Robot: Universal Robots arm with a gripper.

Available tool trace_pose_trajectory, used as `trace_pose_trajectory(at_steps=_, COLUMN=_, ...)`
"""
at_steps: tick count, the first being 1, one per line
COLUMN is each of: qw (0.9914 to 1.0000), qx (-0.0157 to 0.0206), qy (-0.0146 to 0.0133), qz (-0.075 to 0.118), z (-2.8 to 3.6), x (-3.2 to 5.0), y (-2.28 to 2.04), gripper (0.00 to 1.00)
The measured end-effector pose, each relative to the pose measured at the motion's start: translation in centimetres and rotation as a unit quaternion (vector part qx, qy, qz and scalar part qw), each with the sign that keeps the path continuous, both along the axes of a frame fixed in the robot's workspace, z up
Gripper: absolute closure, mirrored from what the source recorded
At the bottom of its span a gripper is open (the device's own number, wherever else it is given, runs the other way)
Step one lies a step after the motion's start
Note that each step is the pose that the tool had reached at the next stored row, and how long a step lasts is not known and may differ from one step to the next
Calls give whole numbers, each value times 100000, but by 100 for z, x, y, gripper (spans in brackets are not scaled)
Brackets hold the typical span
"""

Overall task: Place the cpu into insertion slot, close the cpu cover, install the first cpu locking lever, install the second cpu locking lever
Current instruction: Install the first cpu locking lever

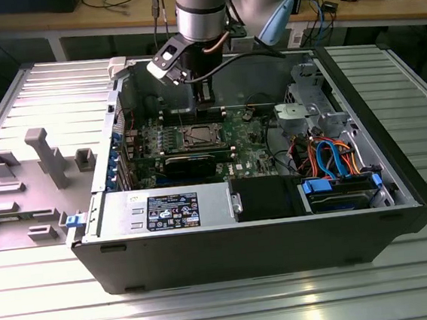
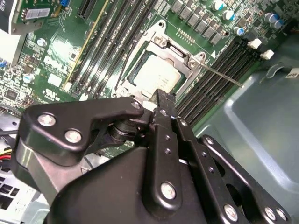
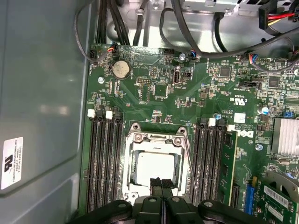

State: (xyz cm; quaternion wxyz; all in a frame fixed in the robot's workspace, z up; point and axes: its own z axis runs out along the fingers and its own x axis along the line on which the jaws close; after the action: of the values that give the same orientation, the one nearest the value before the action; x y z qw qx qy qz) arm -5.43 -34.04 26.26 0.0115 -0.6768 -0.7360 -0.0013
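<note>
The cpu [image 3: 154,167] lies in the insertion slot [image 1: 200,136] on the green motherboard, its silver top [image 2: 156,74] showing through the window of the cpu cover [image 3: 135,140]. The cover lies flat over it. A thin locking lever [image 3: 190,168] slants along one side of the socket, and in the second wrist view its rod [image 2: 224,77] sticks out over the memory slots. My gripper [image 3: 161,183] hangs just above the socket edge inside the open case [image 1: 204,96], with its black fingertips [image 2: 161,100] pressed together and nothing between them.
Long memory slots [image 3: 105,158] flank the socket on both sides. A black expansion card [image 1: 191,162] stands in front of it, then the power supply [image 1: 165,210]. Orange and blue cables [image 1: 334,156] fill the case's right end. A grey fixture [image 1: 39,158] sits on the table's left.
</note>
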Motion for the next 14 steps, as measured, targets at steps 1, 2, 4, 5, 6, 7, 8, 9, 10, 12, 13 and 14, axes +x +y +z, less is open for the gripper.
trace_pose_trajectory(at_steps=1, qw=100000, qx=0, qy=2, qz=62, z=0, x=0, y=0, gripper=89)
trace_pose_trajectory(at_steps=2, qw=99999, qx=-4, qy=-9, qz=318, z=0, x=-1, y=0, gripper=89)
trace_pose_trajectory(at_steps=4, qw=99965, qx=-24, qy=-15, qz=2630, z=0, x=-1, y=-1, gripper=89)
trace_pose_trajectory(at_steps=5, qw=99903, qx=-9, qy=-24, qz=4400, z=-4, x=-1, y=0, gripper=89)
trace_pose_trajectory(at_steps=6, qw=99842, qx=-13, qy=-20, qz=5619, z=-4, x=-2, y=0, gripper=89)
trace_pose_trajectory(at_steps=7, qw=99765, qx=-12, qy=-19, qz=6846, z=-4, x=-2, y=0, gripper=89)
trace_pose_trajectory(at_steps=8, qw=99603, qx=-6, qy=-25, qz=8902, z=-5, x=-1, y=0, gripper=89)
trace_pose_trajectory(at_steps=9, qw=99488, qx=-4, qy=-26, qz=10109, z=-5, x=-1, y=0, gripper=89)
trace_pose_trajectory(at_steps=10, qw=99405, qx=-5, qy=-26, qz=10889, z=-5, x=-1, y=0, gripper=89)
trace_pose_trajectory(at_steps=12, qw=99162, qx=-4, qy=-25, qz=12915, z=-5, x=-1, y=0, gripper=89)
trace_pose_trajectory(at_steps=13, qw=99141, qx=-5, qy=-27, qz=13082, z=-5, x=-1, y=0, gripper=89)
trace_pose_trajectory(at_steps=14, qw=99139, qx=-3, qy=-25, qz=13097, z=-5, x=-1, y=0, gripper=89)
